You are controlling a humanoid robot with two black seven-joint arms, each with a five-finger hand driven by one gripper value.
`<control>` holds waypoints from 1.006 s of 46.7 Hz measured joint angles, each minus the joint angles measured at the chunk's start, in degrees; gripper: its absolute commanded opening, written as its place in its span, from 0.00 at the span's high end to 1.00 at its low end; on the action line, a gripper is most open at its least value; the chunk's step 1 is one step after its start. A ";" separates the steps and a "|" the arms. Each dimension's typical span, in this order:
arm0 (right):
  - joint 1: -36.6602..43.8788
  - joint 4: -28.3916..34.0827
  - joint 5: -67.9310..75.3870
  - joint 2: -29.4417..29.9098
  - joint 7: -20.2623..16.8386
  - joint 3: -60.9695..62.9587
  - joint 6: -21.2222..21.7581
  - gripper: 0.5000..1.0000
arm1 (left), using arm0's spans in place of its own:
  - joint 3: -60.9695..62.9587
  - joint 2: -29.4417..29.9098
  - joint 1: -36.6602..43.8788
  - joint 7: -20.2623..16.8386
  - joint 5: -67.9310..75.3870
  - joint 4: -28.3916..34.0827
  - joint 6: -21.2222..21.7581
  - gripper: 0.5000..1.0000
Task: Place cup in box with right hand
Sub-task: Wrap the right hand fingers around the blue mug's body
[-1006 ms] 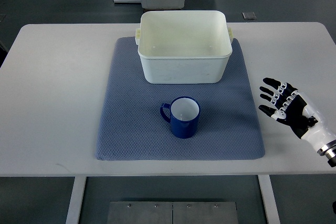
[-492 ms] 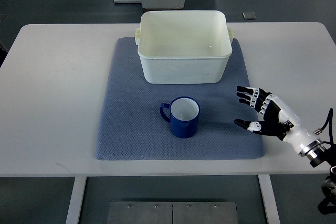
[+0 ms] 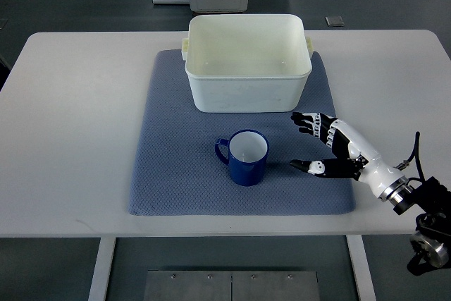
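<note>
We are taking the blue cup (image 3: 244, 158) as our landmark. It is standing upright on the blue-grey mat (image 3: 176, 174), its white inside facing up and its handle pointing toward the left side of the picture. We are seeing nothing inside it.

Beyond the cup, toward the far edge of the mat, the white box (image 3: 247, 62) is sitting with its open top showing a bare interior. The box and the cup are apart, with a strip of mat showing between them. Both mat and box are resting on the white table (image 3: 77, 118).

To the right of the cup, our right hand (image 3: 325, 150) is reaching in from the right edge, its white forearm trailing back toward the lower right corner. The hand is spread wide: the fingers (image 3: 307, 120) are stretching out above and the thumb (image 3: 304, 166) is pointing toward the cup below them, forming an open gap that is facing the cup's right side. It is holding nothing. The thumb tip is near the cup but not touching it; mat is showing between them. The hand is hovering over the right part of the mat.
</note>
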 measured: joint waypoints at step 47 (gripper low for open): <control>4.82 -2.65 0.47 9.29 0.02 -7.66 -5.54 0.17 | 0.00 0.00 -0.05 0.01 0.01 0.00 0.03 0.00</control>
